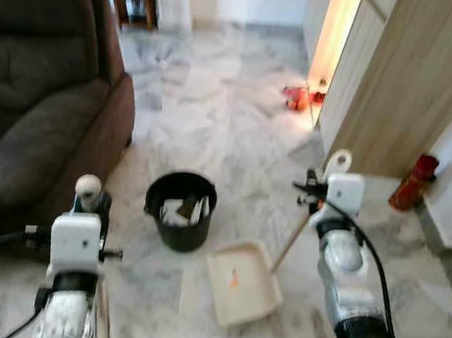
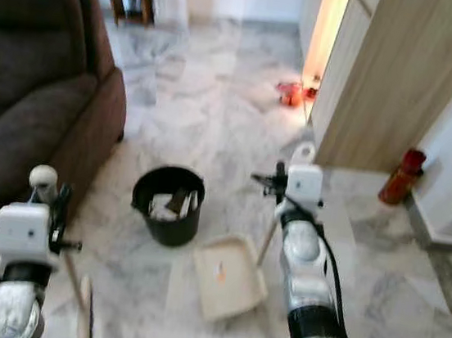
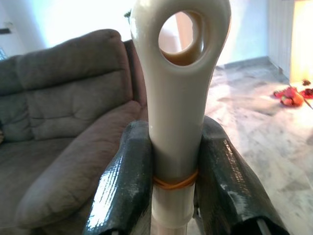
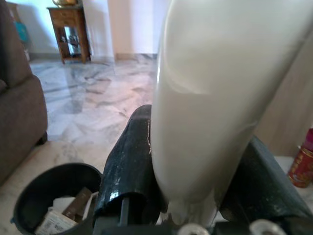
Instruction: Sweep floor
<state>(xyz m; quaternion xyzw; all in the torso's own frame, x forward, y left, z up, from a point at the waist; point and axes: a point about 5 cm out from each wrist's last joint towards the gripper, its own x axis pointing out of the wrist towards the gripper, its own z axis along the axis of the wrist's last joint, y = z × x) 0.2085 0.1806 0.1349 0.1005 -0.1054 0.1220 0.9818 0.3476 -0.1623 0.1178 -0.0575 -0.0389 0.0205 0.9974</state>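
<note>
Left eye view has the black bin [image 1: 180, 209] as its centre: it stands on the pale marble floor [image 1: 218, 102], holding crumpled paper and card scraps. Just to the right of the bin, on the side nearer the robot, a cream dustpan [image 1: 242, 283] lies flat on the floor with a small orange scrap on its tray, and its thin handle [image 1: 289, 243] slopes up and away from the bin to the right gripper [image 1: 316, 190]. In the right wrist view the two black fingers [image 4: 128, 166] are clamped on the thick cream end of that handle. To the left of the bin and closer to the robot, the left gripper [image 1: 90, 202] grips the broom handle [image 3: 178, 107]; the left wrist view shows its black fingers [image 3: 124, 186] pressed to either side of the cream grip, just below the hanging hole, with a rubber band around the shaft between them. A brown sofa [image 1: 38, 88] sits further left of the bin. Beyond the bin, by a lit doorway, lie some red and orange items [image 1: 297, 97], too blurred to identify. A red canister [image 1: 413, 182] stands upright well to the right of the bin, beside a wooden cabinet [image 1: 410, 84].
</note>
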